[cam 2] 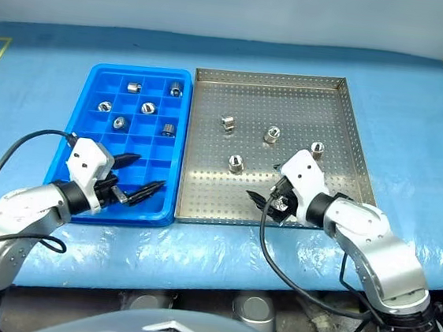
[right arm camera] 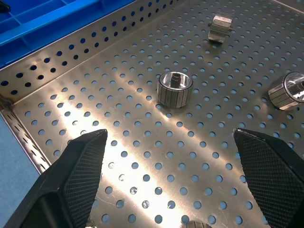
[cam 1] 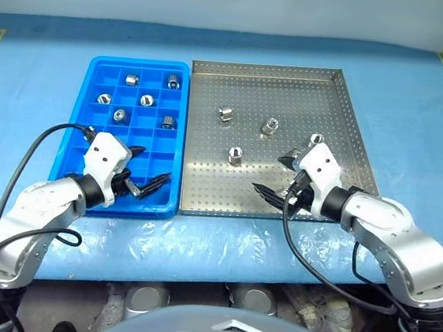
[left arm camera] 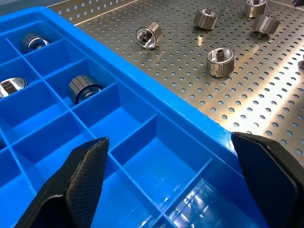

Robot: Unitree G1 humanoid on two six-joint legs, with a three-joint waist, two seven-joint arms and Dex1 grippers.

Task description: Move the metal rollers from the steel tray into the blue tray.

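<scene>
On the blue-covered counter, left of the steel tray and touching its rim, the blue tray, with six metal rollers sitting in compartments of its far half and the near compartments bare. Above the near rows of the blue tray, the left hand, fingers spread wide, gripping nothing. Inside the steel tray, five rollers left to move: one lying on its side toward the far left, one upright near the middle, one upright nearer the front, one close to the right rim, just beyond the right hand, and one beside that hand's fingers. Over the near right part of the steel tray, the right hand, fingers likewise wide apart and empty, aimed toward the front upright roller.

Probably the reach-and-pick stage, task somewhat past half done. Best to lower squarely over the front upright roller, straddle its round wall with a finger on each side, close gently to avoid squirting it across the slick perforated floor, then lift clear of the rim before crossing to a bare compartment.
</scene>
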